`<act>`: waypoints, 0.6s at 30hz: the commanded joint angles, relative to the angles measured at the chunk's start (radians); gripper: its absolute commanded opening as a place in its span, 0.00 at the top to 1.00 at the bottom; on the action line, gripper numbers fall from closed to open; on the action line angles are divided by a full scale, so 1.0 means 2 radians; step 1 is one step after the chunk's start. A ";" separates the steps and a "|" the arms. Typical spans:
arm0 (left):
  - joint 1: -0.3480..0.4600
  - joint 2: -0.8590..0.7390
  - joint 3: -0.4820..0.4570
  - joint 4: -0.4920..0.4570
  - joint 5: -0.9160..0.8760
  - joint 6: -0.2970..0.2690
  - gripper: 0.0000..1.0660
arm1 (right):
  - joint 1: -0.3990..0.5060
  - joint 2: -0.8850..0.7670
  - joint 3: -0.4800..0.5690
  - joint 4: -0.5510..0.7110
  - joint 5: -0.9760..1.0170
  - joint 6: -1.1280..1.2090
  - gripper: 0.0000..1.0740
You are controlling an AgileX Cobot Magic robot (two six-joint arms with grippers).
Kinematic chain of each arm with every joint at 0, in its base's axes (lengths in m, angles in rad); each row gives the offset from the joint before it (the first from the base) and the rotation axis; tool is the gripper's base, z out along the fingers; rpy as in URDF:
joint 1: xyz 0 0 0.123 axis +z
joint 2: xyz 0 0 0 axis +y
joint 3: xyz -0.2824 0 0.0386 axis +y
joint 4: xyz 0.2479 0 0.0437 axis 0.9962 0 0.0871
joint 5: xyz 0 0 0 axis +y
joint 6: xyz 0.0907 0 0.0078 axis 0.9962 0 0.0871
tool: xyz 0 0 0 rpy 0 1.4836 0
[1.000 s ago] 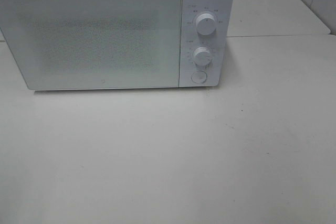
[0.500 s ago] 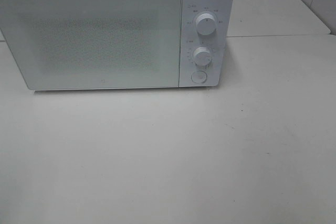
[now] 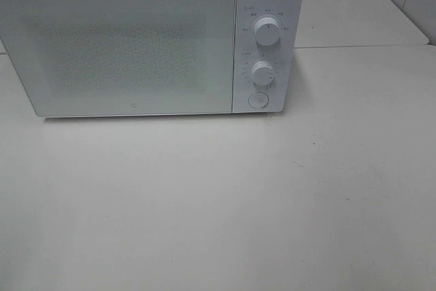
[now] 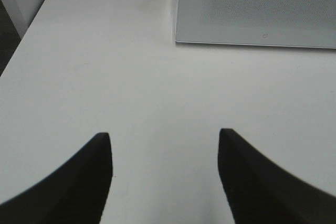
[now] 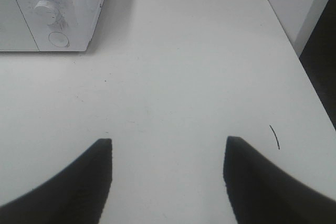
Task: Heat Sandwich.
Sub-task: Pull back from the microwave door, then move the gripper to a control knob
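Observation:
The sandwich is out of view in every frame. A white microwave (image 3: 150, 39) stands at the back of the white table (image 3: 225, 202) with its door shut; it also shows in the left wrist view (image 4: 257, 9) and the right wrist view (image 5: 50, 9). Its two knobs (image 3: 266, 31) and round button (image 3: 257, 100) sit on the right panel. My left gripper (image 4: 165, 137) is open over bare table, well in front of the microwave's left corner. My right gripper (image 5: 168, 145) is open too, over bare table off the microwave's right side. Neither arm appears in the high view.
The table's left edge (image 4: 23, 40) drops off beside the left gripper, and its right edge (image 5: 296, 51) lies near the right gripper. A second table surface (image 3: 347, 5) lies behind. A small dark curved mark (image 5: 274, 136) is on the table.

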 commanded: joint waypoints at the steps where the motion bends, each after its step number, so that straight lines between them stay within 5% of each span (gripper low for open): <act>1: -0.002 -0.012 0.002 0.001 -0.008 -0.001 0.46 | -0.004 -0.012 -0.013 0.000 -0.034 -0.004 0.43; 18: -0.002 -0.012 0.002 0.001 -0.008 -0.001 0.46 | -0.004 0.130 0.010 0.002 -0.271 -0.004 0.43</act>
